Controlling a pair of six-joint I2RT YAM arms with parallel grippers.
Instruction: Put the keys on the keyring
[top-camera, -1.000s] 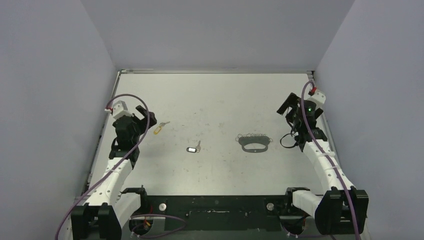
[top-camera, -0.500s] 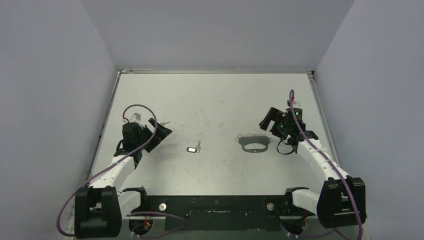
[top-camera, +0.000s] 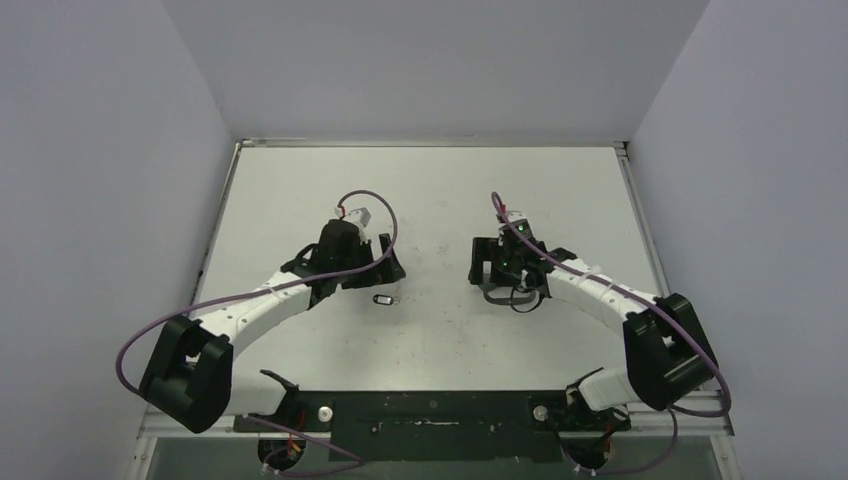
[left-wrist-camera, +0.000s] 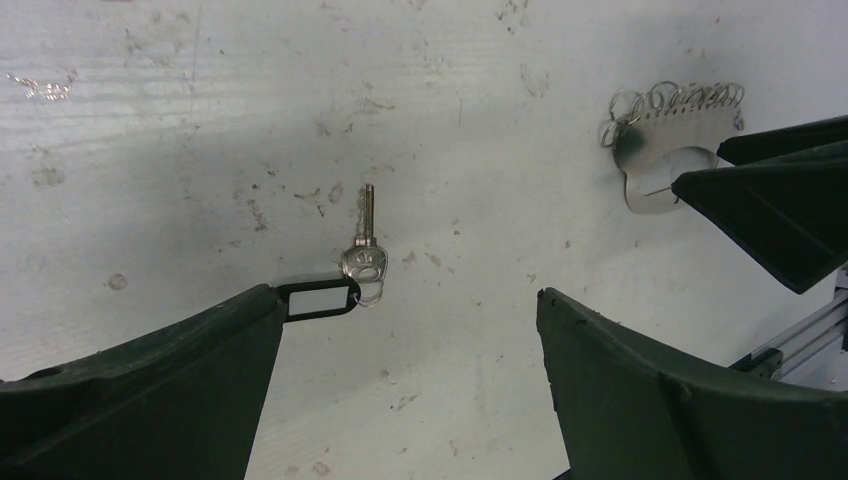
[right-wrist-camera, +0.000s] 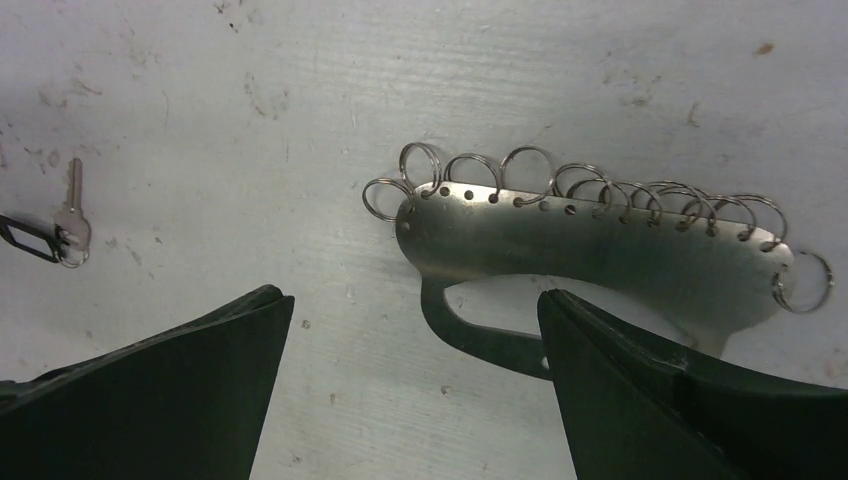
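Left gripper (left-wrist-camera: 405, 295) spread wide above the key (left-wrist-camera: 365, 240); right gripper (right-wrist-camera: 412, 295) spread wide over the keyring (right-wrist-camera: 590, 240), nothing gripped.

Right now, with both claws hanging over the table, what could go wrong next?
1. The key lies flat on the table, so the open left gripper might push it away, or catch only its black tag.
2. The keyring lies flat too, so the open right gripper may fail to get a finger under it.
3. The two grippers are close together mid-table and could bump into each other.
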